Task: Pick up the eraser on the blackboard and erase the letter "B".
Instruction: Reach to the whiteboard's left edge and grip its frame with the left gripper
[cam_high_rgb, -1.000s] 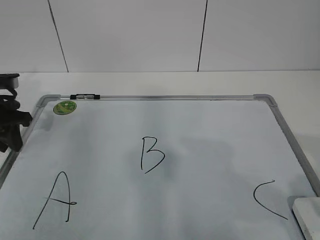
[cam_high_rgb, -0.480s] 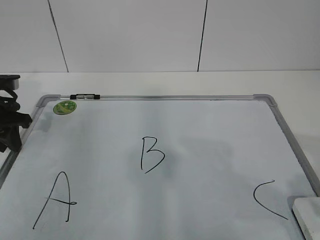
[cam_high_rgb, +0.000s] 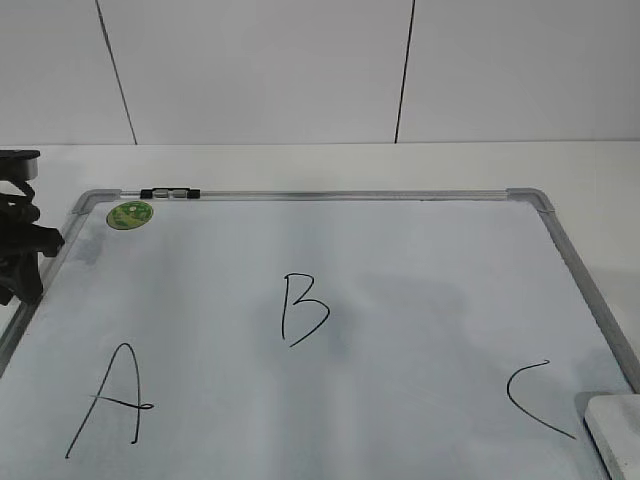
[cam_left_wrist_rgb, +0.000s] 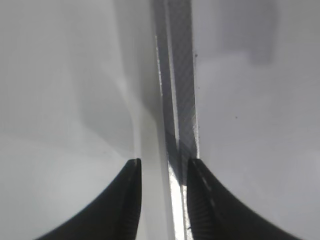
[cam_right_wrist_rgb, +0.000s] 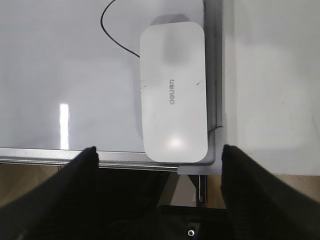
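Observation:
The blackboard (cam_high_rgb: 400, 260) is a white dry-erase board with a grey frame, lying flat. The letter "B" (cam_high_rgb: 303, 309) is drawn in black near its middle, between an "A" (cam_high_rgb: 110, 402) and a "C" (cam_high_rgb: 535, 398). The eraser (cam_high_rgb: 615, 432) is a white block at the board's near right corner; it also shows in the right wrist view (cam_right_wrist_rgb: 173, 92), lying flat against the frame. My right gripper (cam_right_wrist_rgb: 159, 152) is open, above the board's near edge just short of the eraser, and is out of the exterior view. My left gripper (cam_left_wrist_rgb: 162, 165) is open over the board's left frame (cam_left_wrist_rgb: 180, 100), empty.
A round green sticker (cam_high_rgb: 130, 213) and a small black clip (cam_high_rgb: 170, 193) sit at the board's far left corner. The left arm (cam_high_rgb: 20, 240) is beside the board's left edge. A white wall stands behind the table.

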